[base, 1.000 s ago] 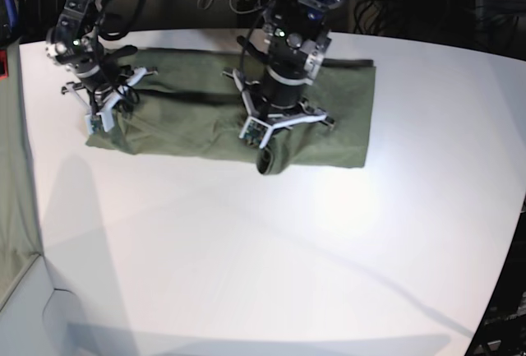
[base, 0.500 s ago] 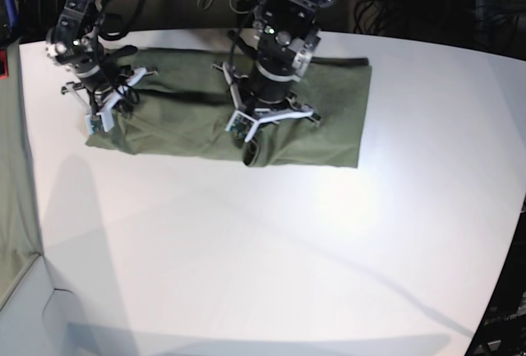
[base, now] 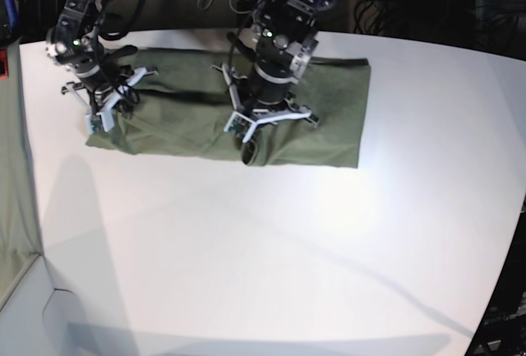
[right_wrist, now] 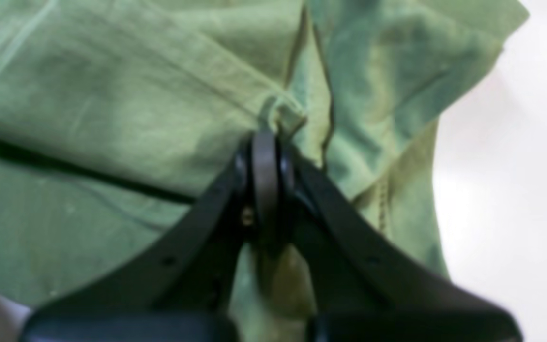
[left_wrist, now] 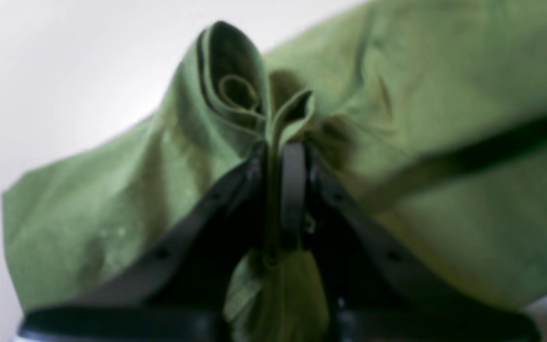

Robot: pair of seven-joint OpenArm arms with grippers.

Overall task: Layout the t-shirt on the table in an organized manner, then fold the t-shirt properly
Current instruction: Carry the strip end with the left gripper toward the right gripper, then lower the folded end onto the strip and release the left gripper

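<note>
Currently the olive-green cotton t-shirt lies in a long folded band along the far side of the smooth white worktop. Both hands pinch its fabric: left hand at the near edge, right hand at the left end.

You have one olive-green cotton t-shirt, lying as a long folded band across the upper half of the base frame. You have one large matte white tabletop, which fills most of that frame. You have two black robot arms: one at the upper left, one at upper centre. Each carries one gripper, so you count two: the right gripper at the shirt's left end and the left gripper at its lower edge. You see one pinched fold of fabric in each wrist view, two in all.
</note>
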